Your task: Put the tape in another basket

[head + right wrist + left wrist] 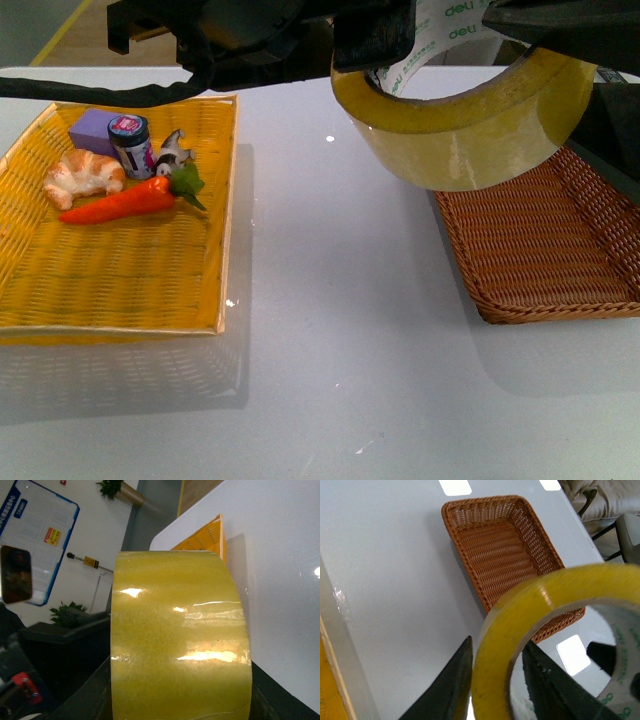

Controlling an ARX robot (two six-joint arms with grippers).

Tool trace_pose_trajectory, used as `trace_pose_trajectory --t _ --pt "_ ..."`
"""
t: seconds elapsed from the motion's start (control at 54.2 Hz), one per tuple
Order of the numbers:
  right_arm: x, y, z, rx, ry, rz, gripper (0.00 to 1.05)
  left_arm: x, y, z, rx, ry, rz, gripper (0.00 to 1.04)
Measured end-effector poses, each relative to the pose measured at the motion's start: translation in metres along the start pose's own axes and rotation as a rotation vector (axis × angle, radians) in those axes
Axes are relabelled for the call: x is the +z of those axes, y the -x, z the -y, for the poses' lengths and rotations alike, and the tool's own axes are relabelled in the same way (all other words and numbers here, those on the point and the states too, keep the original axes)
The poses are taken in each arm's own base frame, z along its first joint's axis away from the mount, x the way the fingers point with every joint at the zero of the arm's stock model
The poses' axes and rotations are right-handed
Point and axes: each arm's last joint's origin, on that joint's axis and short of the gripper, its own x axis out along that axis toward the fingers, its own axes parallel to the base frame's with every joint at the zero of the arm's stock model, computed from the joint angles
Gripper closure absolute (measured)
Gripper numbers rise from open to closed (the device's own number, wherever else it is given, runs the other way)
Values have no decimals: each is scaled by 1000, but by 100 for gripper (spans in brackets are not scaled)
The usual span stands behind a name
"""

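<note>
The tape [470,135], a wide yellowish translucent roll with a white core and green print, hangs high in the front view near the top, above the table. Only the right gripper is shut on it. My left gripper [372,45] is letting go of its left wall; in the left wrist view [495,680] one finger is inside the roll [492,655] and one outside. My right gripper [545,25] holds its right side; the right wrist view [180,705] is filled by the tape [180,645]. The brown wicker basket [600,300] lies empty at right, below the tape, and shows in the left wrist view [465,515].
A yellow flat woven basket [120,290] at left holds a croissant [82,175], a carrot [125,200], a small jar [132,142], a purple block [92,128] and a small figure [172,152]. White table [340,350] lies between the baskets.
</note>
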Motion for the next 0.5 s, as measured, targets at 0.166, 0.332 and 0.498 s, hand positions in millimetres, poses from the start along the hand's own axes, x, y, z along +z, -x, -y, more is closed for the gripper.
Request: trace_pose_trajectory --t 0.166,0.332,0.498 --pt "0 2 3 -7 -3 7 59 7 16 3 6 -17 85 46" --pt "5 7 9 -26 -14 34 59 9 33 0 25 -30 147 23" --pt "20 16 22 -51 -39 97 59 14 64 -11 30 -14 279 9"
